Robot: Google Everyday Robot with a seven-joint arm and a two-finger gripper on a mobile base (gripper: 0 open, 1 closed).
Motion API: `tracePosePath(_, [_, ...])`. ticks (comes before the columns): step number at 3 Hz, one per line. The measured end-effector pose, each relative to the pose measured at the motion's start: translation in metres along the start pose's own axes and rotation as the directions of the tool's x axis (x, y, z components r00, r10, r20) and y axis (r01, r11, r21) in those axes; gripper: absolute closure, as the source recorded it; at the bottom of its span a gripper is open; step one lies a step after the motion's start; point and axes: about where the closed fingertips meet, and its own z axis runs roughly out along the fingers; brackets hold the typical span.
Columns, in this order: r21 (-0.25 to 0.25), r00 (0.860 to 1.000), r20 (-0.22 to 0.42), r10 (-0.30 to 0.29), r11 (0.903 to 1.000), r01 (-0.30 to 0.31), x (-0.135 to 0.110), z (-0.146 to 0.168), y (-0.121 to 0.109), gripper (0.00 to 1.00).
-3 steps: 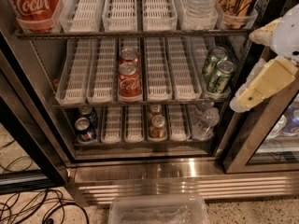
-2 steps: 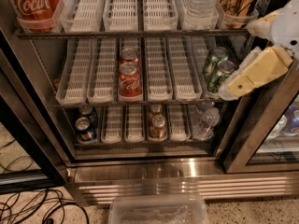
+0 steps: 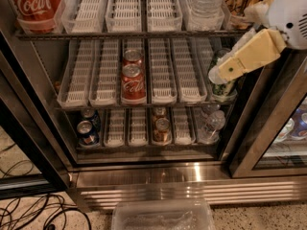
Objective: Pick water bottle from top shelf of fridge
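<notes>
- Gripper (image 3: 224, 71) is seen at the right of the frame, on a white arm entering from the upper right corner; its pale beige tip is angled down and to the left.
- Whether the gripper is wide or narrow cannot be told; nothing is seen held in it.
- The tip is placed below the rack of the top shelf (image 3: 144, 33), in front of the right lane of the middle shelf, overlapping a green can (image 3: 223, 89).
- Water bottle (image 3: 206, 3) is found above and slightly left of the tip, apart from it, standing upright in the second lane from the right of the top shelf at the upper edge of the frame; its top is cut off.
- A large red Coca-Cola container (image 3: 36, 5) is noted at the upper left on the same shelf.
- Two red cans (image 3: 133, 82) are lined up in a centre lane of the middle shelf.
- A small bottle (image 3: 211, 124) is seen on the bottom shelf, lower right.
- The fridge (image 3: 192, 191) is shown with its steel louvred base across the bottom.
- Cables (image 3: 29, 214) are seen on the floor at lower left.
</notes>
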Motion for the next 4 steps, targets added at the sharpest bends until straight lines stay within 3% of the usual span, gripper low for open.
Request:
tracePosePath(1, [0.000,1.000,0.000,0.000,1.0000,0.000,0.000,0.000,0.000,0.00])
tracePosePath(2, [0.047,1.000,0.022,0.003,0.9989,-0.004,-0.004,0.003,-0.001,0.00])
tracePosePath(3, [0.152,0.998,0.067,-0.015,0.9884,0.005,-0.011,0.006,-0.003,0.00])
tracePosePath(4, [0.256,0.991,0.131,-0.019,0.9666,-0.015,-0.022,0.009,-0.012,0.00])
